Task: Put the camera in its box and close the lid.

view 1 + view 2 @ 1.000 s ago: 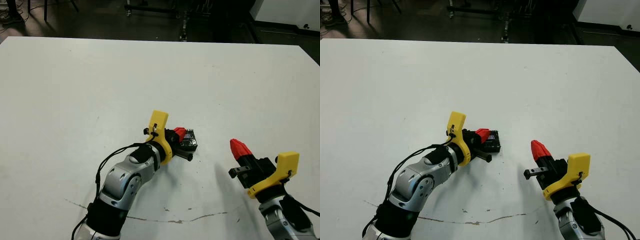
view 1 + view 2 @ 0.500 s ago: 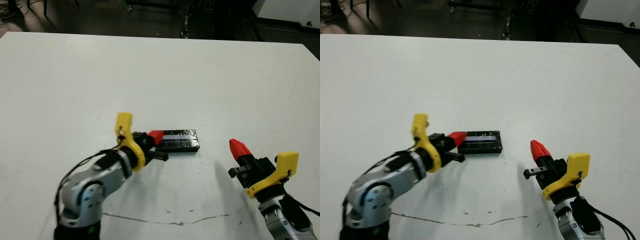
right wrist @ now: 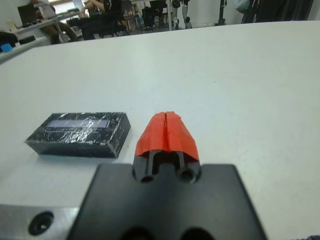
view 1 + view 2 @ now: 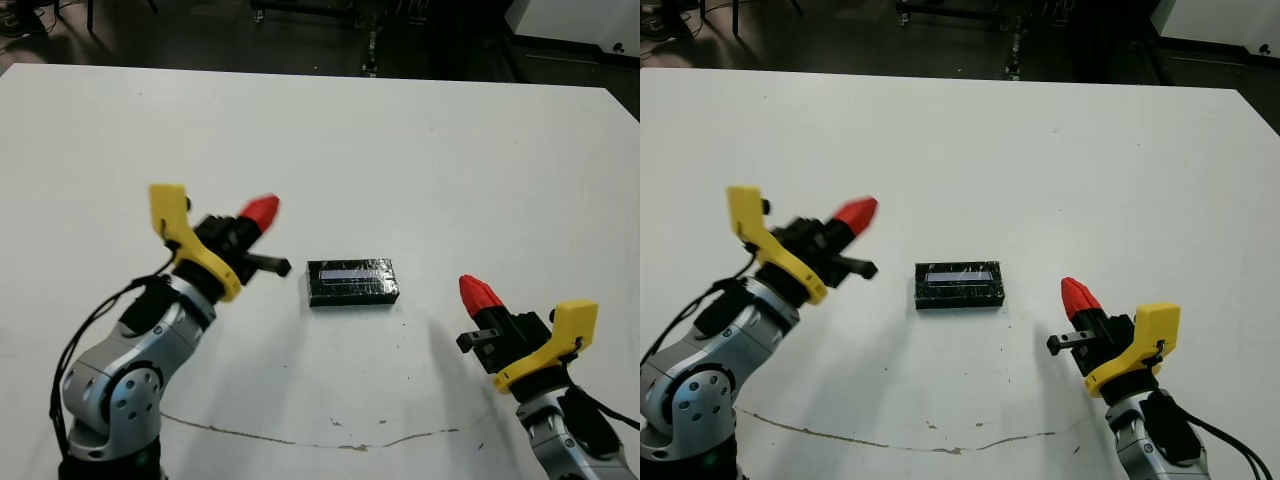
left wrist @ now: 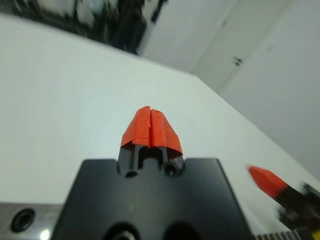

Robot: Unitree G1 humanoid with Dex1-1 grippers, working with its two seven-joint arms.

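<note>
While the glossy black rectangular box [image 4: 352, 283], crinkled and shiny with a pale bluish strip along its top, lies flat near the middle of the white counter [image 4: 450, 160], we see nothing touching it. We cannot see the small matte black camera in any view; only the closed black box shows, resting squarely on the counter surface.

Our left end effector [image 4: 260, 211], with its two red-tipped fingers and yellow bracket on a silver arm, hangs above the counter to the left of the box, well apart from it. In the left wrist view its two red fingertips [image 5: 151, 128] press together with only a thin seam between them, holding nothing.

Our right end effector [image 4: 479, 294], likewise red-tipped with a yellow bracket, sits to the right of the box and nearer to us, also apart from it. In the right wrist view its fingertips [image 3: 167, 132] meet tip to tip, closed and empty, with the box lying just beside them on the counter.

A thin dark crack-like line [image 4: 330, 442] runs across the counter's near part, between the two arms.
</note>
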